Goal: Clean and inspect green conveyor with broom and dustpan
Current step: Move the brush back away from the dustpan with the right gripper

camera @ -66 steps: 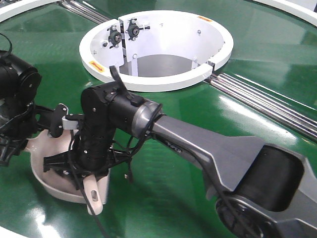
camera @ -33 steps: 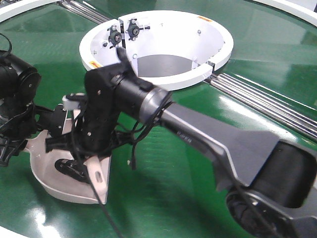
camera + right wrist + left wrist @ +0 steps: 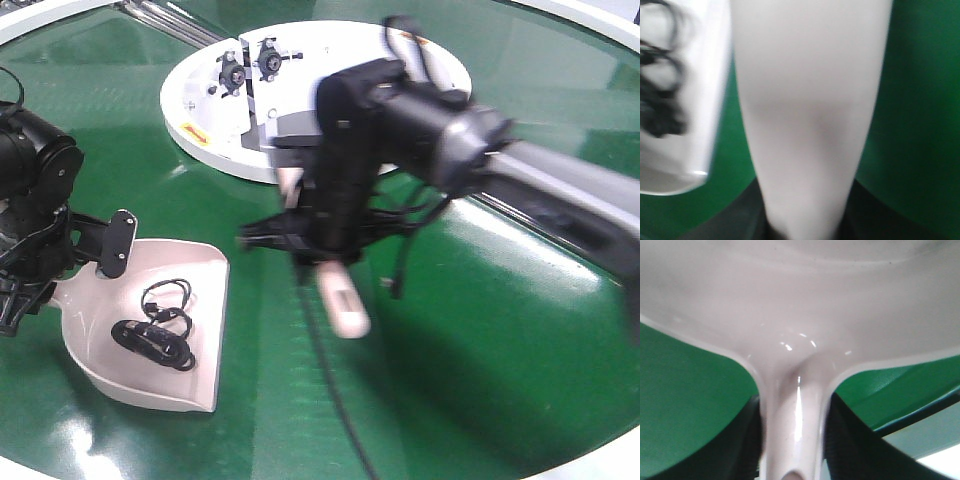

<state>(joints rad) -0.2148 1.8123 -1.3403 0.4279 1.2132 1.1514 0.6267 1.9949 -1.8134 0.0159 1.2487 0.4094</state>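
Observation:
The beige-pink dustpan lies on the green conveyor at the left, with a tangle of black cable in it. My left gripper is shut on the dustpan's handle, with the black jaws on both sides of it. My right gripper, blurred by motion, is shut on the beige broom and holds it above the belt, right of the dustpan. In the right wrist view the broom fills the middle, held in the gripper, with the dustpan at the left. The bristles are hidden.
The white central ring with its open well stands behind the right arm. Silver roller rods run at the far left, and more run to the right behind the arm. The white outer rim curves along the far left.
My right arm has lifted the broom out of the dustpan and swung it right and away. This uncovers the pan and the black cable in it. The left arm and dustpan have stayed put.

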